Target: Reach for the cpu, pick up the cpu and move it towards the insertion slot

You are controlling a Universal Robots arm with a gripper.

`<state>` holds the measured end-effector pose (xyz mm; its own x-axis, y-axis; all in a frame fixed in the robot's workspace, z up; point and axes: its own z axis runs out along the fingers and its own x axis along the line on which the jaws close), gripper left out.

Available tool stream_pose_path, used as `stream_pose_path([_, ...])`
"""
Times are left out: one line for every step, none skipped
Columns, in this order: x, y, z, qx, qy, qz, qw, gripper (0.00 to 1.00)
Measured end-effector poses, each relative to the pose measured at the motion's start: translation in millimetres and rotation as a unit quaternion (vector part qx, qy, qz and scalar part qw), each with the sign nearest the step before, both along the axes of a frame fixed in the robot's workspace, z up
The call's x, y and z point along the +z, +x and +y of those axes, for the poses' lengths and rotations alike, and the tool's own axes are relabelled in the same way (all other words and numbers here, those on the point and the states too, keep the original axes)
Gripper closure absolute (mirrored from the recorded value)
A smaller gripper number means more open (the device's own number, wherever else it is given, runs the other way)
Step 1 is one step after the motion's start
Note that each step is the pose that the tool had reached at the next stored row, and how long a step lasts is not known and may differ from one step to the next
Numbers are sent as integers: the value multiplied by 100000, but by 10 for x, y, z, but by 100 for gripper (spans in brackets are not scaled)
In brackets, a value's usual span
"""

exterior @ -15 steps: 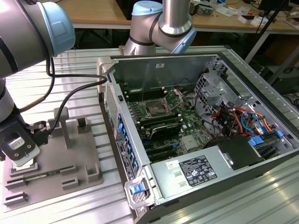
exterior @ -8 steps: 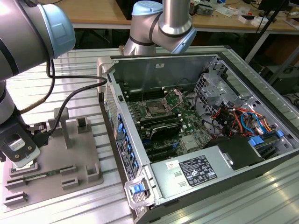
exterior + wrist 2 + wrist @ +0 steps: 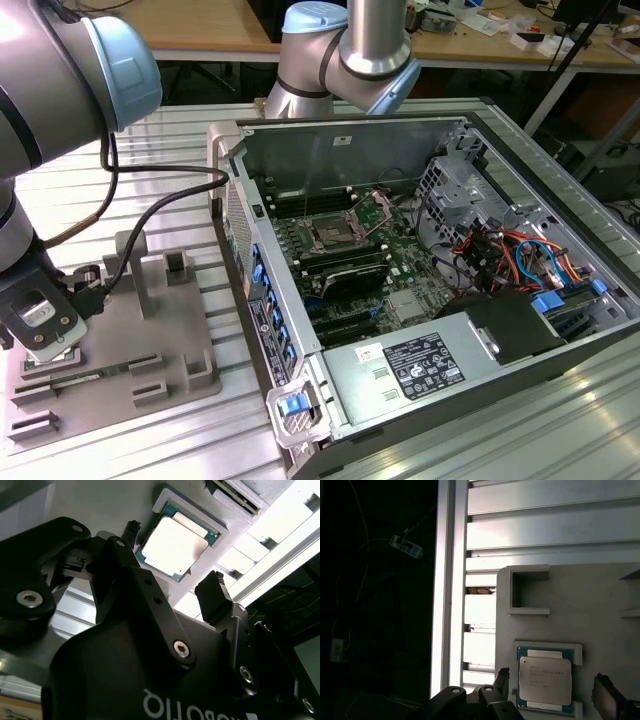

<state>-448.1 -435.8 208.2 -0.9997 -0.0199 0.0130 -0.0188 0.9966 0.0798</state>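
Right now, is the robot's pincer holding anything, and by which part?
Nothing is held. The open pincer hovers over the cpu, which lies in its pocket on the grey fixture plate.

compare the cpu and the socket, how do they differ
Place: the cpu lies in a pale recess on the grey plate; the socket sits on the green board inside the case.
Look: the cpu has a plain pale metal top; the socket has a dark centre in a shiny frame.
Gripper: the cpu lies between the fingers of the open gripper; the socket is far from it.
Both are square and lie flat.
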Motion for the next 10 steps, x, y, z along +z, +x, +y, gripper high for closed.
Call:
stream_pose_path([-9,-1,-1,-8,-4,16,100000,26])
stream_pose_path([-18,-2,-1,-14,-4,24,100000,26])
stream_pose_path([-29,-2,-2,-14,-4,46,100000,26])
stream_pose_path([-33,-3,-3,-11,-7,55,100000,26])
stream_pose_path([-33,-2,-4,-9,-13,66,100000,26])
stream_pose_path([-39,-2,-3,-9,-4,53,100000,26])
stream_pose_path([-42,-2,-3,-8,-5,55,100000,26])
stream_pose_path([-42,-2,-4,-8,-5,53,100000,26])
stream_pose_path([-43,-2,-3,-8,-3,53,100000,26])
stream_pose_path([-45,-2,-3,-7,0,48,100000,26])
